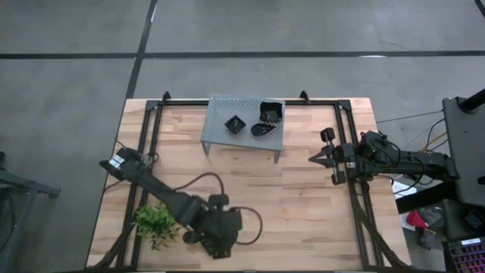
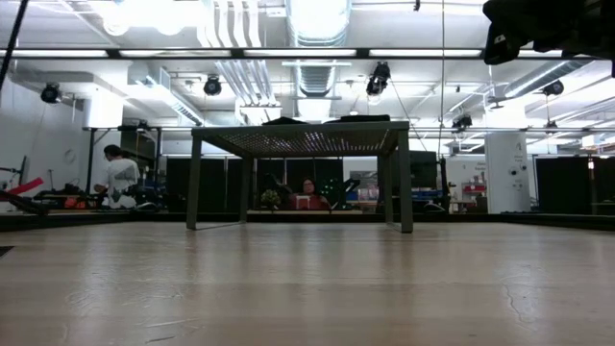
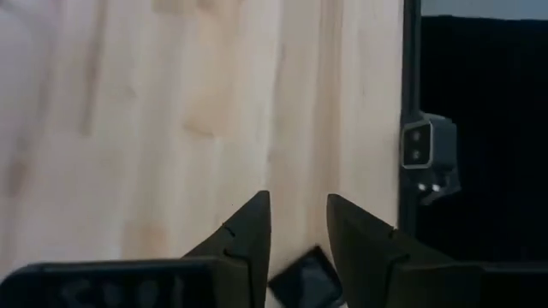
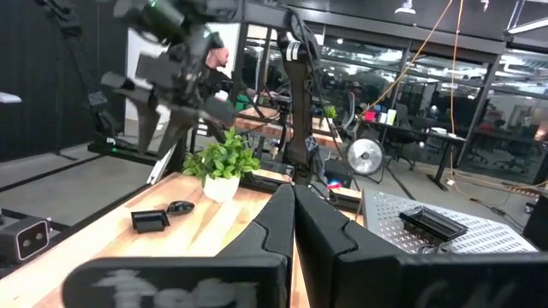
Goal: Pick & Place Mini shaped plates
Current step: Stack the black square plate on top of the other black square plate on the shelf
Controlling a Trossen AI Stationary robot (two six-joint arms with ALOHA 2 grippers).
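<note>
High view gives you three mini shaped plates on top of the grey perforated metal rack [image 1: 220, 114] at the far middle of the table: a small square black dish [image 1: 236, 123], a teardrop-shaped dish [image 1: 263, 130] just beside it, and a larger square dish [image 1: 271, 112] at the rack's far right corner, all matte black against the dotted grey sheet. In the right wrist view you can see two more on the bare wood near the plant: a square black dish [image 4: 150, 220] and a small teardrop dish [image 4: 180, 206] just beside it, apart from the white pot of the small green leafy plant [image 4: 222, 164]. That same dark, glossy square plate [image 3: 306, 278] lies on the table right below the left gripper [image 3: 298, 224], whose fingers [image 3: 253, 231] are spread with a clear gap between them and hold nothing; the plate shows in that gap near the table's dark frame edge [image 3: 411, 111]. You will find that left gripper [image 1: 214, 244] at the near edge of the table, right of the plant [image 1: 157, 222]. The right gripper [image 1: 314, 158] waits at the right side of the table, pointing inward, and its fingers [image 4: 276, 221] are pressed together with nothing between them. The table [image 1: 303, 212] is pale planked wood with visible grain, edged by black rails. In the low view the rack [image 2: 298, 139] stands on four thin legs, its mesh top seen from beneath.
</note>
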